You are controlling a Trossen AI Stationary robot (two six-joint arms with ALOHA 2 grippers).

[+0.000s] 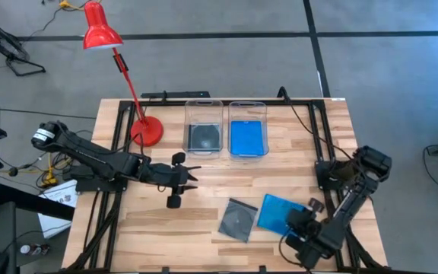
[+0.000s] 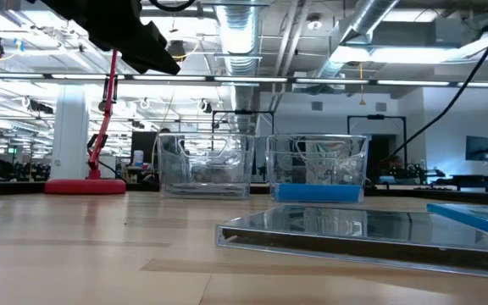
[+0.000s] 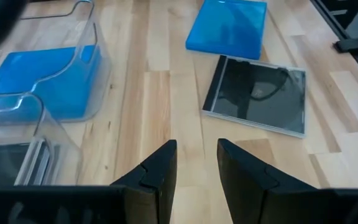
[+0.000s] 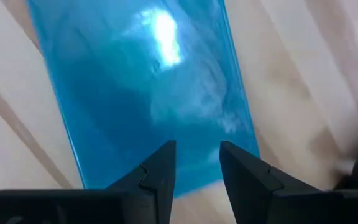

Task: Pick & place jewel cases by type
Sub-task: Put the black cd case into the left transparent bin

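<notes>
The right gripper [image 4: 194, 163] hangs close over the blue case [image 1: 277, 212], at that case's outer edge on the side away from the grey case [image 1: 238, 220]. Its fingers stand a narrow gap apart with nothing between them. The blue case lies flat on the table [image 1: 204, 228] just beside the grey case, the two touching or nearly so at one corner.

Both loose cases look thin, stiff and light, with glossy faces that a finger would likely slide on. The plastic is probably brittle, so a hard squeeze across the flat face could crack it. Lying flush on the wood, a case gives little to grab from above; my judgement is that the best hold is across one edge, with one finger worked under the rim, or pinching a corner that can be tipped up. The present gap looks about enough to straddle the case's thickness.

Farther from the grey case, the left gripper [image 1: 191, 175] hovers over bare wood between it and the bins, fingers likewise a little apart and empty.

Beyond that stand the two clear bins side by side: the left bin [image 1: 204, 128] holds dark cases, the right bin [image 1: 248, 129] a blue one. A red lamp [image 1: 101, 30] stands beside the left bin.
</notes>
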